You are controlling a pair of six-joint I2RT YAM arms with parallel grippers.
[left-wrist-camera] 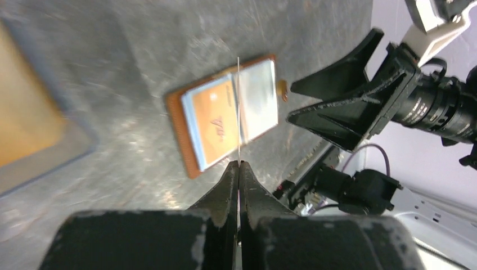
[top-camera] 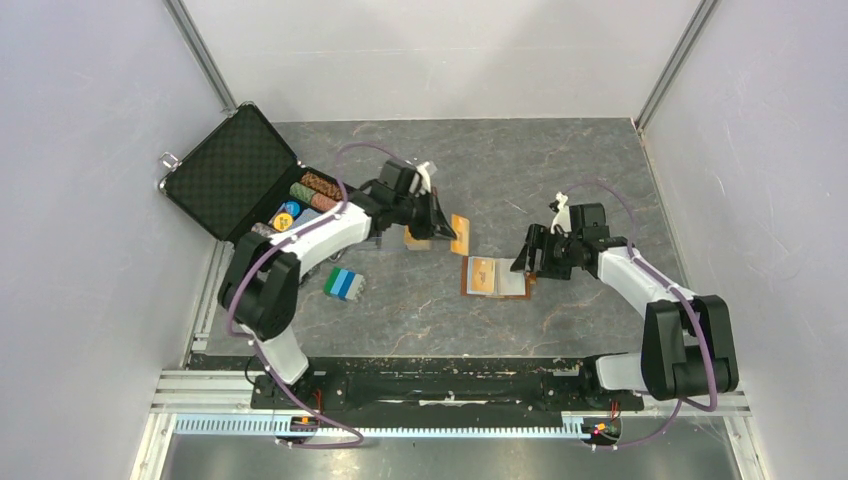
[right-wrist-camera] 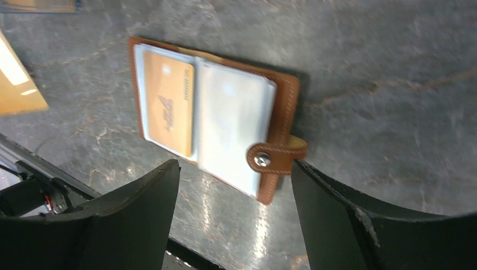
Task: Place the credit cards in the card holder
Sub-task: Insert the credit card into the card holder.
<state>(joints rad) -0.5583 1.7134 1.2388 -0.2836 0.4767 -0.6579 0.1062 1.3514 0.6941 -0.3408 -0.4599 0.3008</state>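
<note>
One card [top-camera: 460,232] edge-on in left fingers [left-wrist-camera: 229,183] (print unreadable), card holder [right-wrist-camera: 287,101] open

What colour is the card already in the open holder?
Orange; the card in the card holder shows best in right wrist view.

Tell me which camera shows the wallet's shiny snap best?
The right wrist camera: the snap is close and clear on the tab of the wallet. The left wrist camera shows only the tab's tip, blurry. From the top it is too small.
</note>
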